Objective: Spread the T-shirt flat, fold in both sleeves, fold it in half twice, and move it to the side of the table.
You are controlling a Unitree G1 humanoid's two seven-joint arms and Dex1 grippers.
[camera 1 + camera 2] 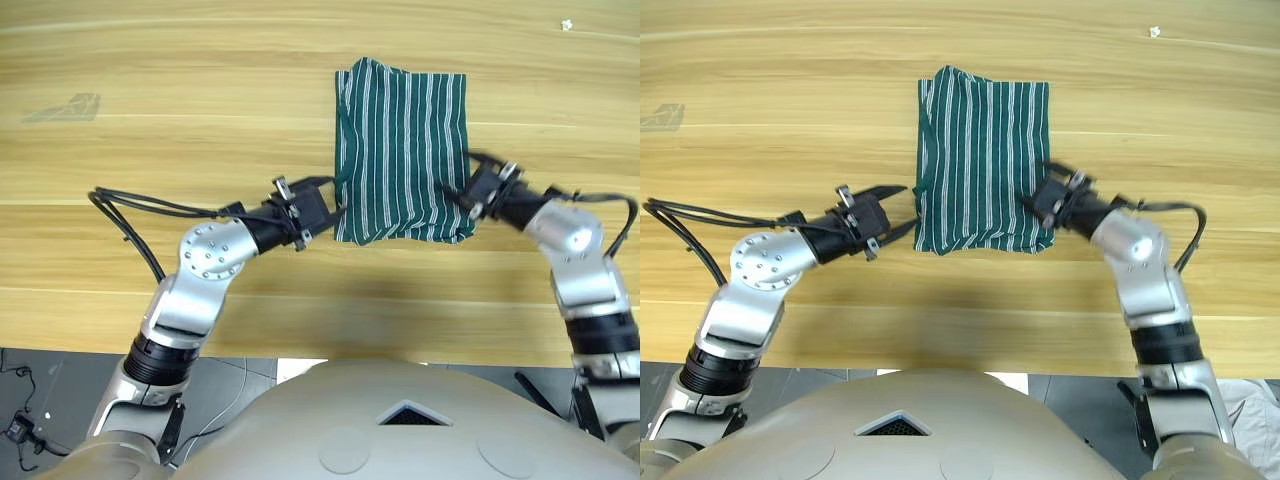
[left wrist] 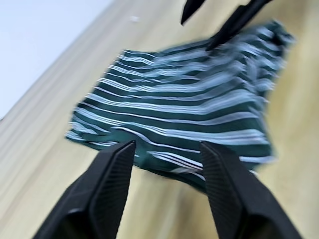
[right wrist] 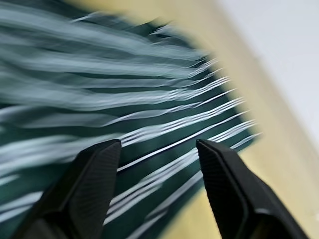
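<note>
The T-shirt (image 1: 400, 150), dark green with white stripes, lies folded into a narrow rectangle on the wooden table (image 1: 150, 60), slightly right of centre. My left gripper (image 1: 335, 212) is open beside the shirt's near left corner, its fingers pointing at the hem. In the left wrist view the open left gripper (image 2: 167, 149) frames the near edge of the T-shirt (image 2: 184, 109). My right gripper (image 1: 468, 195) is open at the shirt's near right edge. The right wrist view shows the right gripper (image 3: 159, 147) spread over the striped T-shirt (image 3: 75, 89).
A small white speck (image 1: 567, 25) lies at the table's far right. A faint grey mark (image 1: 65, 108) sits on the wood at the left. Bare wood lies to the left of the shirt and beyond it. The table's near edge (image 1: 300, 358) runs just under my arms.
</note>
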